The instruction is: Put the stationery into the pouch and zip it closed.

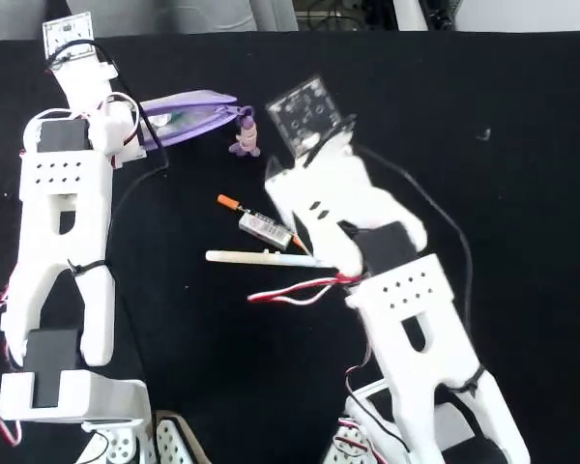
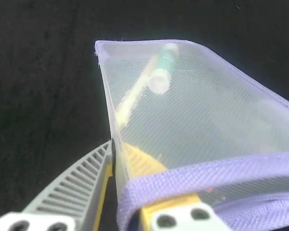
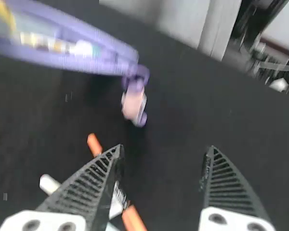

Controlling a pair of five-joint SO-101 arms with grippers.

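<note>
Your left gripper [image 2: 113,156] pinches the soft, floppy pouch [image 2: 197,115] by its edge; your right gripper [image 3: 161,161] hangs open over the pens [image 1: 263,226] on the tabletop [image 1: 522,145], likely light and slippery, so take them mid-barrel

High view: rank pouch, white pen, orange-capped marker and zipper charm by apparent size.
1. pouch, partly behind the left arm
2. white pen and orange-capped marker: alike in length, each reaching the right arm, unranked
3. zipper charm
</note>
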